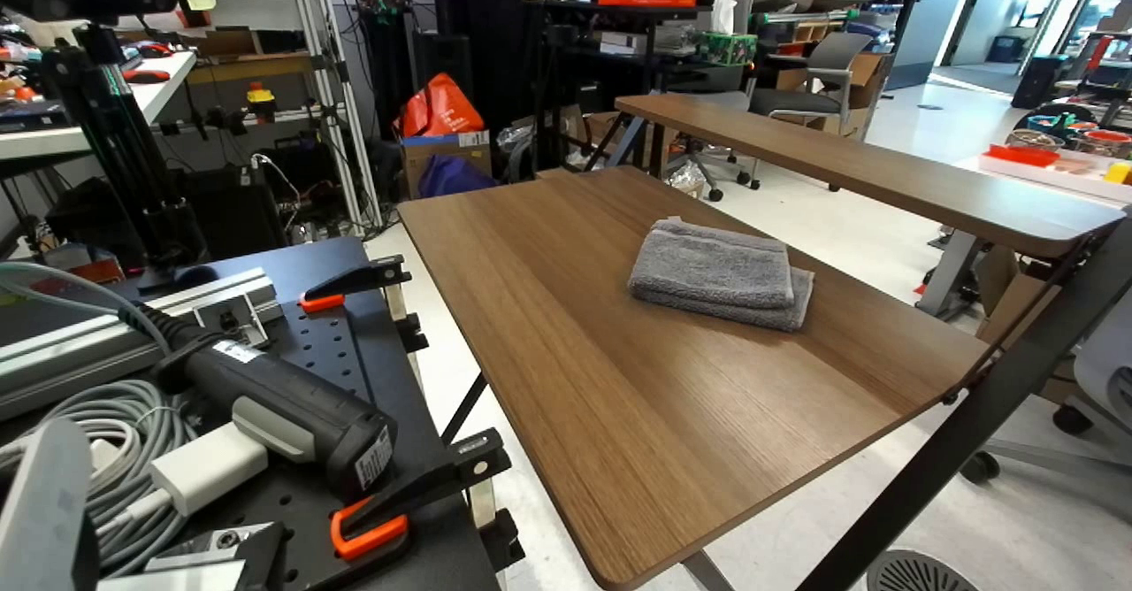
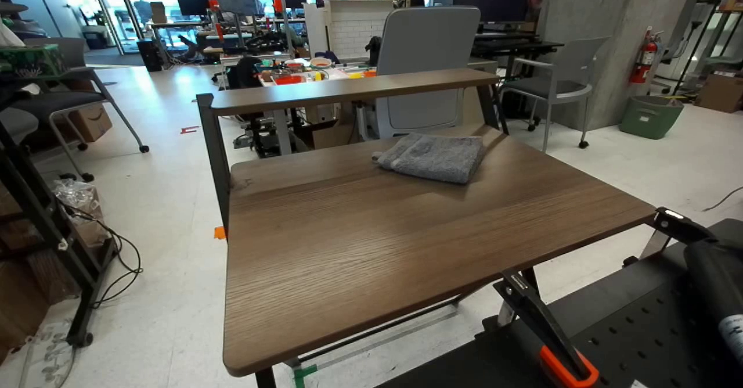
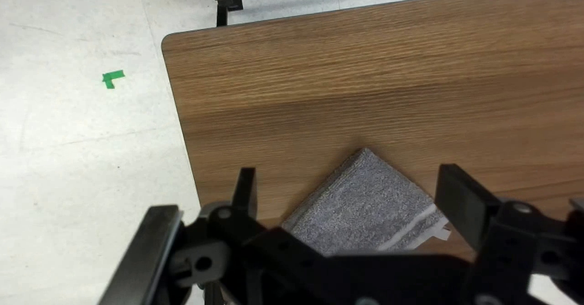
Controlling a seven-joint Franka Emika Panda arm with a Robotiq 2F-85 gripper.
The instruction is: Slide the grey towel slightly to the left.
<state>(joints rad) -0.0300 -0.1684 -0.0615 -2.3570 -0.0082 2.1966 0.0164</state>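
With the jaws wide apart and empty, the grey towel (image 1: pixel 716 268), folded on the counter (image 1: pixel 539 326) near a long edge, probably slides best if they close partway, press lightly on top and draw it left slowly.

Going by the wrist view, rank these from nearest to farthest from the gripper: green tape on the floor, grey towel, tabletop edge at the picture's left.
Nearest to the gripper first:
1. The grey towel: framed between the open jaws.
2. The tabletop edge: left of the towel in this view.
3. The green tape: farther left, on the floor beyond that edge.
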